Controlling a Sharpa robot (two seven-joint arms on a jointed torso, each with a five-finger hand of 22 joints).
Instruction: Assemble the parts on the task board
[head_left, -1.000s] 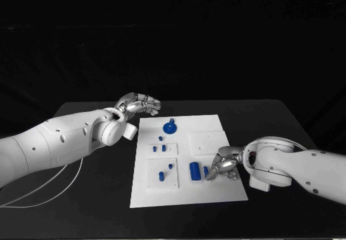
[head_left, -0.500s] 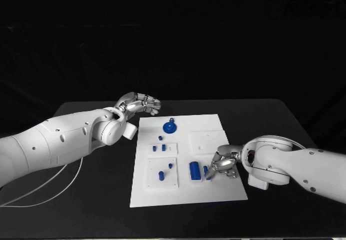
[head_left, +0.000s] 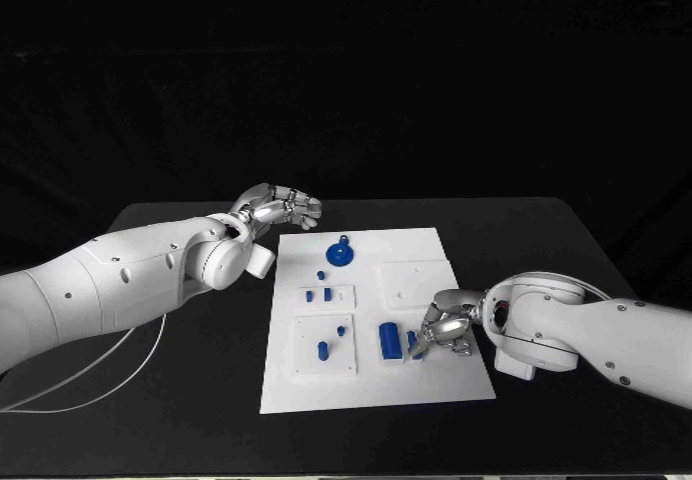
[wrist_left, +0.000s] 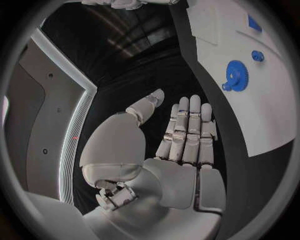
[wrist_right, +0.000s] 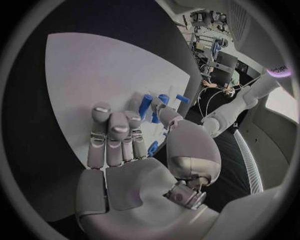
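Note:
The white task board (head_left: 433, 250) lies mid-table. On it are a blue gear (head_left: 339, 254), a small peg (head_left: 320, 276), two short pieces (head_left: 317, 295) in a raised block, two more pieces (head_left: 322, 350) in a lower block, and a blue cylinder (head_left: 388, 340). My right hand (head_left: 447, 330) hangs low over the board's right side, fingers curled beside a small blue piece (head_left: 413, 341). In the right wrist view that piece (wrist_right: 152, 148) shows in the gap between thumb and fingers (wrist_right: 115, 137); no grip shows. My left hand (head_left: 278, 208) hovers off the board's far left corner, its fingers (wrist_left: 187, 130) straight and holding nothing.
A white cable (head_left: 87, 385) trails over the table's left side. Bare black tabletop (head_left: 548, 240) surrounds the board on the right and at the front. In the left wrist view the gear (wrist_left: 236, 76) lies on the board beside my hand.
My right hand has shifted slightly at the board's right side, by the small blue piece. The left arm has not moved.

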